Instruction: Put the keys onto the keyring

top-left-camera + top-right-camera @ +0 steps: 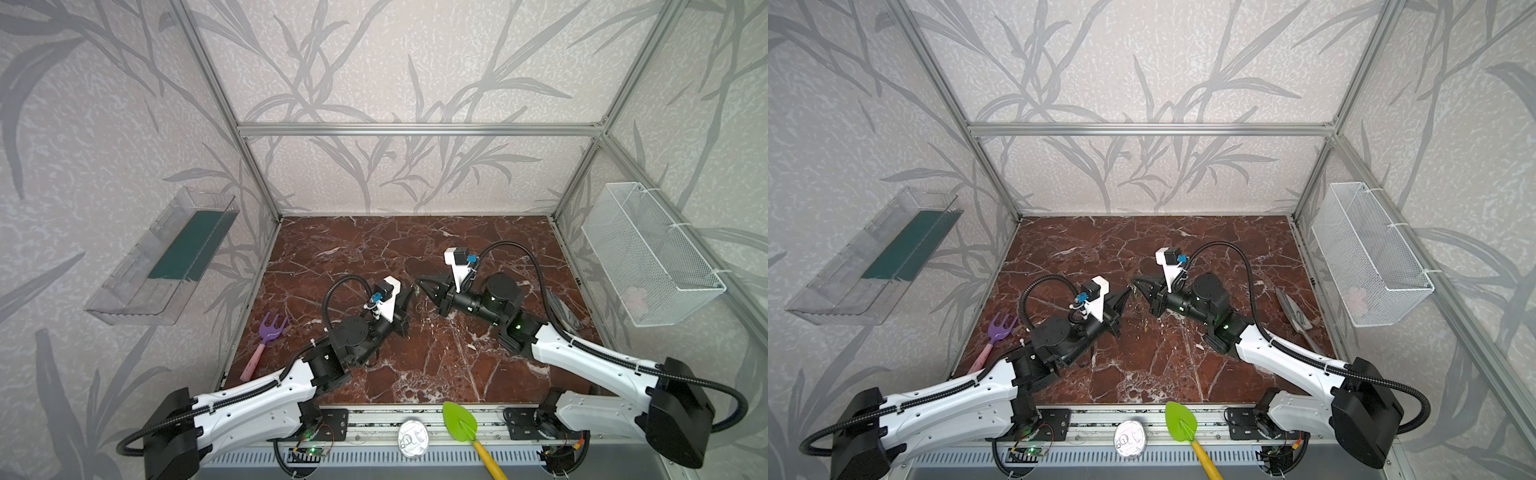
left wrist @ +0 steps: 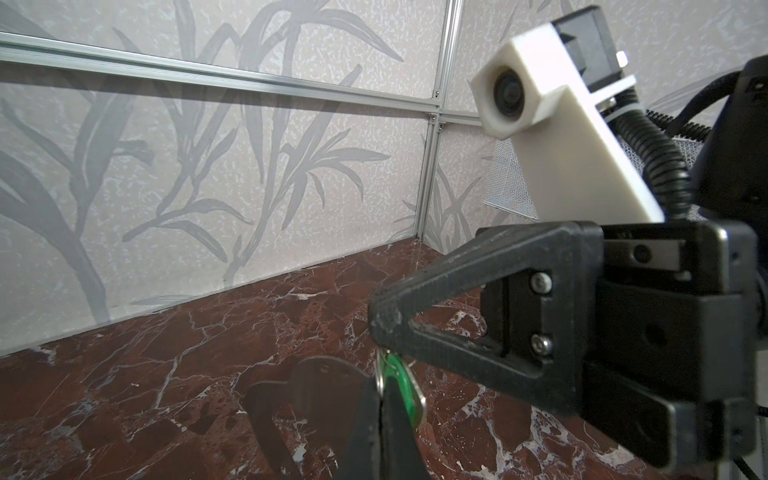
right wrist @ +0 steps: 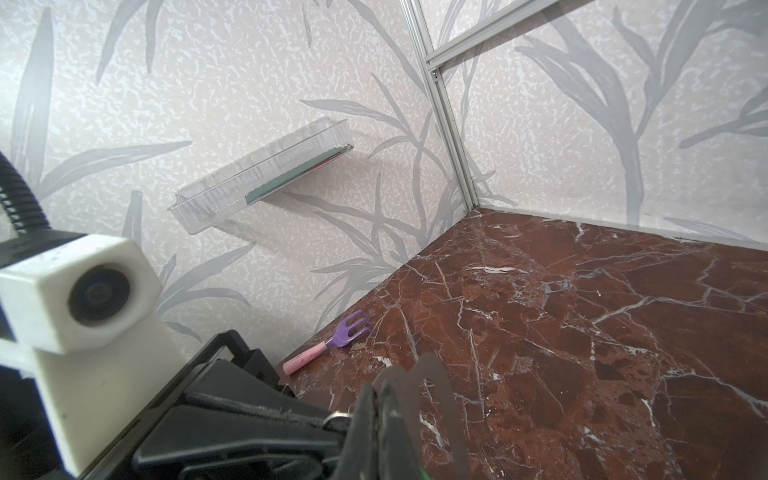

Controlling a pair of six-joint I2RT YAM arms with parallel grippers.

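As the two arms lean together over the middle of the red marble table (image 1: 374, 249), the left gripper (image 1: 410, 291) and the right gripper (image 1: 419, 283) stand tip to tip, raised off the surface. Both claws have their jaws pressed together.

Seen from the left wrist, the green-tagged key (image 2: 405, 390) hangs by its wire loop just under the right gripper's tip. It sits right beside the left gripper's fingers (image 2: 370, 424). The grey keyring (image 2: 316, 386), a small metal ring, shows at the tips of those fingers. Key and keyring are both off the table, close together where the tips meet. Which claw pinches which piece cannot be told. From the right wrist the keyring shows only as a small metal ring beside the right gripper's fingers.

A purple fork toy (image 1: 272, 330) with a pink handle lies near the left edge of the table, well apart from the grippers. A grey trowel-like tool (image 1: 561, 309) lies near the right edge. A green trowel (image 1: 459, 419) with a yellow handle and a round foil lid (image 1: 411, 438) rest on the near rail. A clear shelf (image 1: 137, 270) hangs on the left wall, a white wire basket (image 1: 652, 253) on the right.
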